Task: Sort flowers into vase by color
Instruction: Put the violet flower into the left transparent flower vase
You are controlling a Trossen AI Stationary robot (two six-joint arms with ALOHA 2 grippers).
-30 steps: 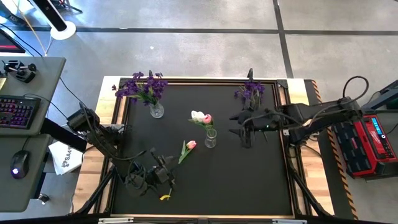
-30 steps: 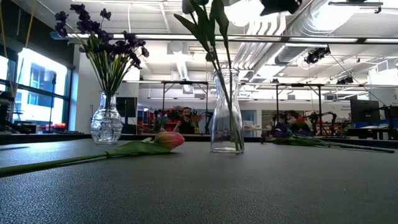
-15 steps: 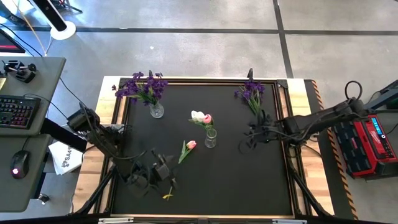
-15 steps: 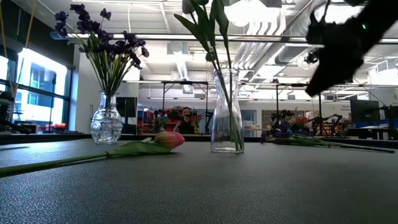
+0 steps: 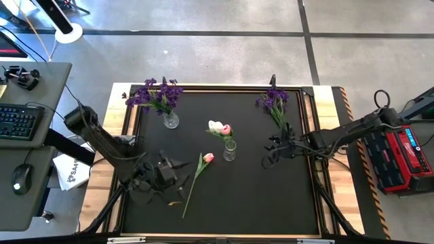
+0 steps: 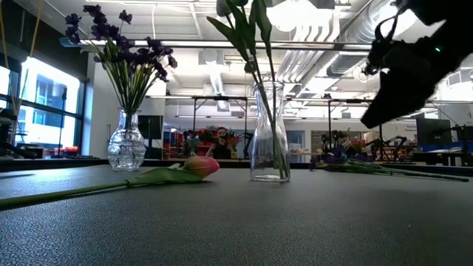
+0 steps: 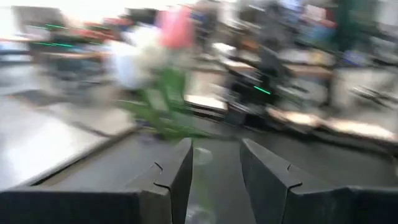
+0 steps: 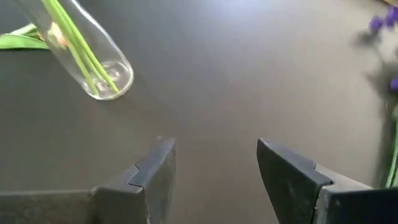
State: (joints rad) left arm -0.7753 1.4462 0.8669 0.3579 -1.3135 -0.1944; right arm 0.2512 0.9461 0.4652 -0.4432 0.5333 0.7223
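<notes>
Both arms are dark, near black, built from slim jointed links. From above, the left arm (image 5: 102, 142) runs from a rounded dark joint housing to a bulky, angular wrist, with dark cables looping beside it. The right arm (image 5: 346, 132) is a thin dark limb with a black cable arching in a loop over its rear joint. Each wrist view shows 2 dark grey fingers (image 8: 155, 168) with flat inner faces, slanted tips and a small stepped notch on the upper edge. The left fingers (image 7: 180, 171) look the same shape, though that picture is blurred.
</notes>
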